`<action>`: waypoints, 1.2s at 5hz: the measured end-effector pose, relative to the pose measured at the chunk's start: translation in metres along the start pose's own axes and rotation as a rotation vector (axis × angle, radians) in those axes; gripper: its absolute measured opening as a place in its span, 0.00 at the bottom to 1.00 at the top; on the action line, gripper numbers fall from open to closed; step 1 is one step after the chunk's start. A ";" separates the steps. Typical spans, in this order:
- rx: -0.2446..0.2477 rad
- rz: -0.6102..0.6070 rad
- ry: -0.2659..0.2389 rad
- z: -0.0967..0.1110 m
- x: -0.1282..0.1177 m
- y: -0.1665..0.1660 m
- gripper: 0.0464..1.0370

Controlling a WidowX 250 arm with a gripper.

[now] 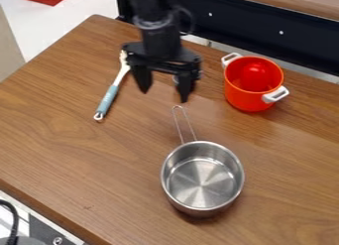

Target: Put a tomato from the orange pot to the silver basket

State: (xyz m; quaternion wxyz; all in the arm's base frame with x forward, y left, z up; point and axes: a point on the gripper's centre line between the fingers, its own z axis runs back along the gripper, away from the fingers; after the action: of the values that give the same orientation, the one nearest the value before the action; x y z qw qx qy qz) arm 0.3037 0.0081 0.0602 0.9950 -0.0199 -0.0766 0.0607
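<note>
Bright, perhaps overhead light; soft glare inside metal pan (202,182).

A brown wood-grain table (73,154) carries three things. Seen from its middle, the orange pot (248,101) stands upright at 2 o'clock; the silver basket (202,182) sits at 5, handle toward 11:30; the utensil (108,97) lies at 10, pale head toward 12:30.

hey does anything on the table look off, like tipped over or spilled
Nothing stands out: the orange pot and silver pan both sit upright, the blue-handled utensil lies flat, and I see no spill or damage.
</note>
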 end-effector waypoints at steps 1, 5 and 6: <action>-0.018 0.025 -0.052 -0.004 0.021 -0.027 0.96; -0.023 0.224 -0.111 -0.021 0.098 -0.070 0.96; -0.020 0.237 -0.094 -0.032 0.097 -0.072 0.96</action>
State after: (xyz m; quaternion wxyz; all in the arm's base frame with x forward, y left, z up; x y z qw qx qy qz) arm 0.4126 -0.0525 0.0463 0.9759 -0.0357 -0.1211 0.1779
